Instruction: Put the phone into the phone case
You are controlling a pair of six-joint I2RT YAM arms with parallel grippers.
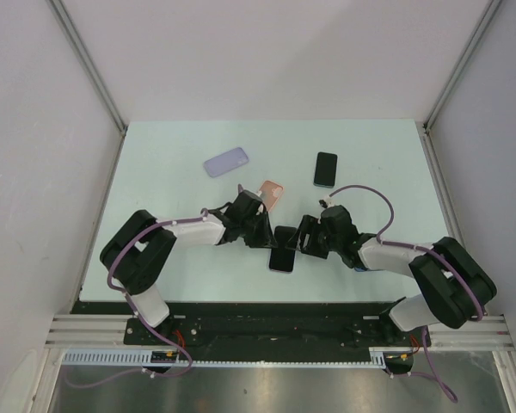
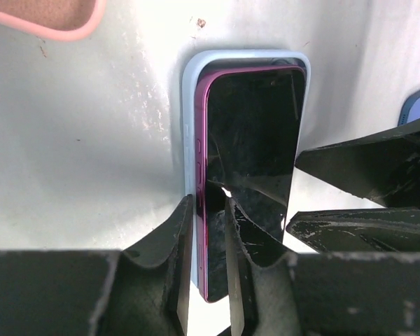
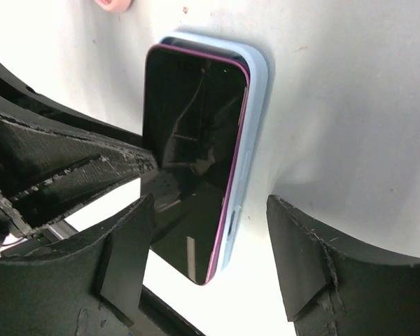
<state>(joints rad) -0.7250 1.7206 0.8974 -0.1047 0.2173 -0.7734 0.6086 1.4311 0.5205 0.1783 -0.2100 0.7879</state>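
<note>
The phone (image 2: 255,126), black-screened with a magenta rim, lies in a pale blue phone case (image 2: 190,105) on the table, near the front middle in the top view (image 1: 283,249). My left gripper (image 2: 208,203) is closed narrowly on the phone's left edge: one finger is outside the case wall and the other rests on the screen. My right gripper (image 3: 210,203) stands open at the phone's (image 3: 192,119) right edge, with both fingers clear of the case (image 3: 257,91). From above, the left gripper (image 1: 267,237) and right gripper (image 1: 303,241) flank the phone.
A pink case (image 1: 271,193) lies just behind the left gripper. A lavender case (image 1: 226,161) sits at the back left and a second black phone (image 1: 325,169) at the back right. White walls enclose the table on three sides.
</note>
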